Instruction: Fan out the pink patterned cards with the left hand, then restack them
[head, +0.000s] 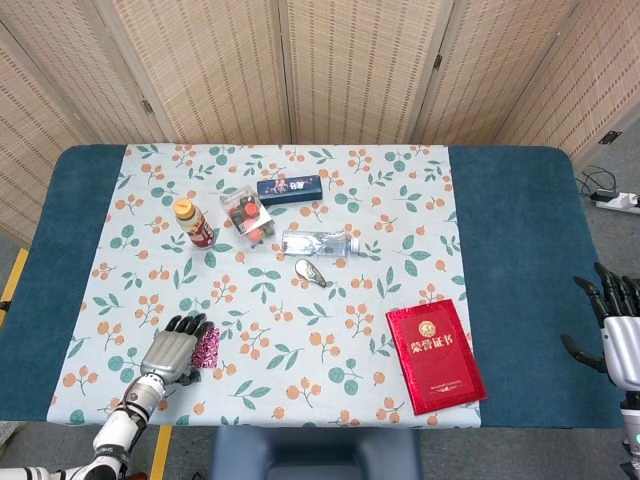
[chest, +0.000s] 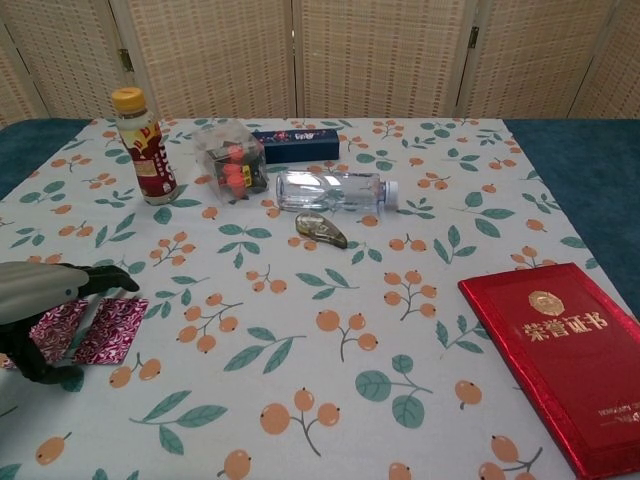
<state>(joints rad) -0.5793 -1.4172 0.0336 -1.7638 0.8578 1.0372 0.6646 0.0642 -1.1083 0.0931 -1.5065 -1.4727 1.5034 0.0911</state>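
Observation:
Two pink patterned cards lie side by side near the table's front left. In the chest view the right card (chest: 113, 328) shows almost whole and the left card (chest: 53, 329) is partly hidden. My left hand (chest: 45, 300) lies over them with its fingers spread, the fingers crossing the gap between the cards. From the head view only a strip of pink card (head: 207, 348) shows beside my left hand (head: 172, 352). My right hand (head: 620, 335) hangs past the table's right edge, fingers apart, holding nothing.
A red certificate booklet (head: 435, 357) lies front right. Further back stand a bottle with an orange cap (chest: 140, 146), a clear box of small items (chest: 234, 164), a lying water bottle (chest: 330, 190), a dark blue box (chest: 296, 145) and a small correction tape (chest: 321, 229).

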